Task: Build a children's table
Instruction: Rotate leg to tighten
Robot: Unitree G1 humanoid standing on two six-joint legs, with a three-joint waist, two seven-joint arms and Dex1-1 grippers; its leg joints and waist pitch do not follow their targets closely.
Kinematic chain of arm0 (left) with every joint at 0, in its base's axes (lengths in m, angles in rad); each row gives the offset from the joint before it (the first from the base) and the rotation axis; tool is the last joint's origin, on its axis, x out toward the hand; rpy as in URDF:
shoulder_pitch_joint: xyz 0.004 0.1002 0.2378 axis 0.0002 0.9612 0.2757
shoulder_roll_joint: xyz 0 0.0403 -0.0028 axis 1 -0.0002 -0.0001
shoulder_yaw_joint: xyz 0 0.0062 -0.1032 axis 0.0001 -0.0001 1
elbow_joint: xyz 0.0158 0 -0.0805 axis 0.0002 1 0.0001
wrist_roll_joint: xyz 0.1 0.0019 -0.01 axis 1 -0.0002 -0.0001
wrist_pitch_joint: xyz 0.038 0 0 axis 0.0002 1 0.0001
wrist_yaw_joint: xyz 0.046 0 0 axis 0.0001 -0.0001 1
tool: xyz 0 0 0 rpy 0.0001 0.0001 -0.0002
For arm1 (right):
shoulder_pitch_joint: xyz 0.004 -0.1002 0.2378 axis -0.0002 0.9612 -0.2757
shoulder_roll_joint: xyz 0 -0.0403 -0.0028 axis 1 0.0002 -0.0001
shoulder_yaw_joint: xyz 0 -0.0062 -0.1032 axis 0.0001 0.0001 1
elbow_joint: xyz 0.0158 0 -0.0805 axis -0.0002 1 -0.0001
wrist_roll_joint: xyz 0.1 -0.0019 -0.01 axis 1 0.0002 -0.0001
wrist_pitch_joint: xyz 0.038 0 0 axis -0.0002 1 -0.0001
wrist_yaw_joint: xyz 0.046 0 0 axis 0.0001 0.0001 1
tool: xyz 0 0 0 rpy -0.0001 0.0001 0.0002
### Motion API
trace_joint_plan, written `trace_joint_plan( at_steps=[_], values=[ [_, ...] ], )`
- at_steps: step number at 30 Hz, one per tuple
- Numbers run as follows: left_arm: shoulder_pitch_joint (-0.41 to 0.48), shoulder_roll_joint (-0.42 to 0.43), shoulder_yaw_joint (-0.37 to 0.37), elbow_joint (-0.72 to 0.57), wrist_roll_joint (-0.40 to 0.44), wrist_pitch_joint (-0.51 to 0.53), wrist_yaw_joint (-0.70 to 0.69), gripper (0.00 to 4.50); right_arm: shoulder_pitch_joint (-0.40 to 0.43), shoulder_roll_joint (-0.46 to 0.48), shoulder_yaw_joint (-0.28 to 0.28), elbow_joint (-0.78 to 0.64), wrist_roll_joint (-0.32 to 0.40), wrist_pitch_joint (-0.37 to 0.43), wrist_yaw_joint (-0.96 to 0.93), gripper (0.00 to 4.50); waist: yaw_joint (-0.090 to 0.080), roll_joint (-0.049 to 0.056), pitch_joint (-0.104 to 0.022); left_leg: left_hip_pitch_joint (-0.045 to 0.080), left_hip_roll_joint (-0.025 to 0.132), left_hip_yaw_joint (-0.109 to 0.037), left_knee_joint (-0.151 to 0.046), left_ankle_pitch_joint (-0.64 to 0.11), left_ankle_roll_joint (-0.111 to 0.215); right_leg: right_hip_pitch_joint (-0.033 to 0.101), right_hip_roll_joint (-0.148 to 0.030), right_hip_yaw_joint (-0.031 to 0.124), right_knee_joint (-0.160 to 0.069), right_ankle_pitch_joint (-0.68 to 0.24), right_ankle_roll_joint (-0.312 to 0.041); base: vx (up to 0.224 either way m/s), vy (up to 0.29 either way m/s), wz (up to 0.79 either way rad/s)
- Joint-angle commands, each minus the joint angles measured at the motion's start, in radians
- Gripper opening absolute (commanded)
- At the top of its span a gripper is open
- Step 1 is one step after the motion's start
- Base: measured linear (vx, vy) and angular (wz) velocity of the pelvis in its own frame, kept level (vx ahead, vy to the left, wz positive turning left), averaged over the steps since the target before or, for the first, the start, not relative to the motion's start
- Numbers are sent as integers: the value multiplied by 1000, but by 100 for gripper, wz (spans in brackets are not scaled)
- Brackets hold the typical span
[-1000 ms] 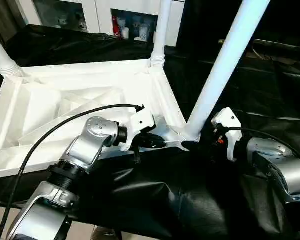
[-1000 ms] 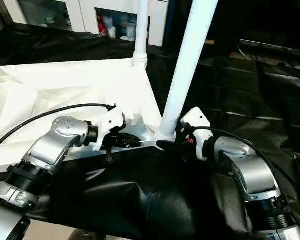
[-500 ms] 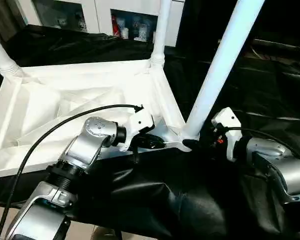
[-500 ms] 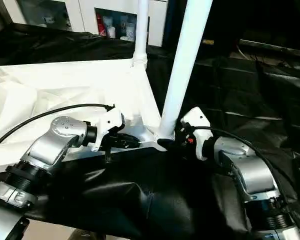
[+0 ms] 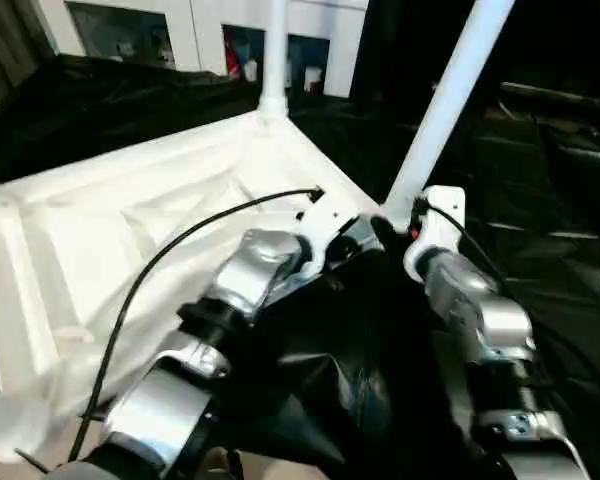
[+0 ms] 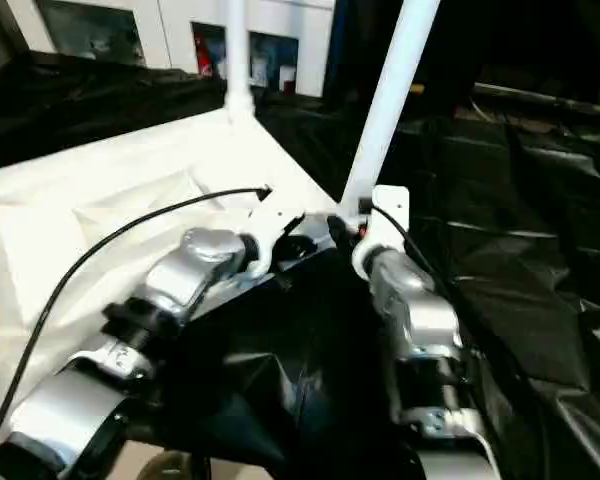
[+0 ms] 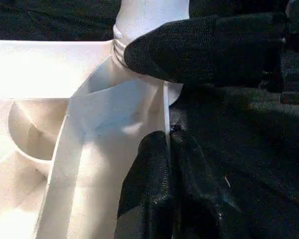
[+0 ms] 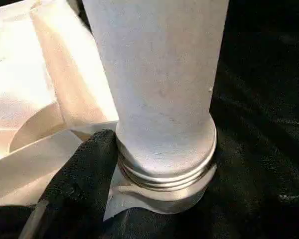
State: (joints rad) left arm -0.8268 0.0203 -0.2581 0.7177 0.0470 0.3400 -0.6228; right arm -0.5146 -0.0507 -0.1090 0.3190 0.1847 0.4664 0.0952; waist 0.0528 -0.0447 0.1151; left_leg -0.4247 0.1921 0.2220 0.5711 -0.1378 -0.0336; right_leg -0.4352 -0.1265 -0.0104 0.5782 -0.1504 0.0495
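Note:
The white tabletop lies upside down on black sheeting, its ribbed underside up. A white leg stands in its far corner. Another leg rises, leaning right, from the near right corner. My left gripper is shut on the tabletop's thin rim right beside that corner. My right gripper is at the leaning leg's base from the other side. One of its fingers presses on the ribbed collar of the leg; the same gripper's finger lies across the leg's foot.
Black sheeting covers the surface around and under the tabletop, wrinkled on the right. A white cabinet with glass doors stands at the back. A black cable arcs over the tabletop to my left wrist.
The tabletop has turned, its legs and both my arms moving with it. My right gripper's fingers have drawn in around the leg's base. The left grip on the rim is unchanged.

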Motion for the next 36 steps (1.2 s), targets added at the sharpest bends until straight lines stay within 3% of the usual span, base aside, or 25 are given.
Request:
trace_joint_plan(
  at_steps=[1, 3, 5, 6, 8, 9, 10, 15, 19, 25, 30, 36],
  values=[
    [-26, -7, 21, 28, 15, -19, 59, 0, 13, 42, 53, 8, 14, 7, 55, 276, -4, -6, -75, 40, 17, -17, -69, -276, 7, 31, 6, 3, -61, -227, -149, 0, 0, 0],
    [-19, 7, 9, 25, 13, -42, 24, 0, 23, 28, 62, -16, 16, -11, 99, 331, -2, -8, -75, 40, 17, -17, -69, -269, 18, 32, 5, 3, -62, -228, -146, 0, 0, 0],
    [-11, 19, 3, 17, 10, -53, 0, 0, 32, 12, 61, -31, 24, -10, 118, 352, -2, -7, -74, 39, 18, -17, -71, -277, 25, 31, 6, 2, -63, -235, -142, 0, 0, 0],
    [-2, 34, -2, 8, 6, -61, -27, 0, 42, -18, 66, -52, 26, -10, 145, 363, -6, -10, -73, 32, 17, -20, -73, -277, 25, 38, 4, 0, -62, -241, -138, 0, 0, 0],
    [1, 37, -3, 7, 6, -65, -34, 0, 45, -29, 70, -59, 24, -11, 154, 382, -11, -10, -74, 34, 18, -19, -72, -270, 24, 35, 4, 1, -62, -234, -141, 0, 0, 0],
    [15, 56, -6, -12, -1, -72, -75, 0, 62, -81, 87, -96, 21, -2, 207, 388, -11, -10, -77, 36, 18, -19, -70, -265, 25, 35, 5, 1, -62, -230, -145, 0, 0, 0],
    [15, 56, -6, -12, -1, -72, -75, 0, 62, -81, 87, -96, 21, -2, 207, 388, -11, -11, -75, 36, 19, -18, -69, -256, 31, 36, 5, 2, -61, -219, -153, 0, 0, 0],
    [72, 138, -32, -88, -35, -134, -251, 0, 134, -291, 139, -228, 27, 31, 461, 388, -2, -12, -78, 38, 23, -13, -62, -212, 64, 42, 4, 4, -55, -168, -182, 0, 0, 0],
    [126, 195, -51, -195, -90, -131, -407, 0, 158, -391, 148, -278, 49, 50, 557, 388, 0, -13, -76, 38, 25, -13, -62, -208, 74, 43, 1, 5, -53, -190, -206, 0, 0, 0],
    [174, 243, -70, -290, -116, -107, -505, 0, 180, -463, 184, -325, 77, 71, 685, 388, 0, -12, -78, 42, 29, -11, -63, -234, 65, 38, 2, 7, -52, -205, -220, 0, 0, 0],
    [183, 247, -69, -305, -115, -100, -513, 0, 194, -471, 223, -331, 76, 72, 723, 388, 8, -14, -80, 43, 29, -9, -60, -214, 66, 37, 0, 8, -49, -196, -219, 0, 0, 0],
    [189, 252, -66, -320, -113, -92, -519, 0, 181, -457, 221, -312, 78, 69, 718, 388, 8, -14, -82, 42, 27, -10, -59, -207, 63, 38, 1, 8, -47, -191, -217, 0, 0, 0]
  ],
)
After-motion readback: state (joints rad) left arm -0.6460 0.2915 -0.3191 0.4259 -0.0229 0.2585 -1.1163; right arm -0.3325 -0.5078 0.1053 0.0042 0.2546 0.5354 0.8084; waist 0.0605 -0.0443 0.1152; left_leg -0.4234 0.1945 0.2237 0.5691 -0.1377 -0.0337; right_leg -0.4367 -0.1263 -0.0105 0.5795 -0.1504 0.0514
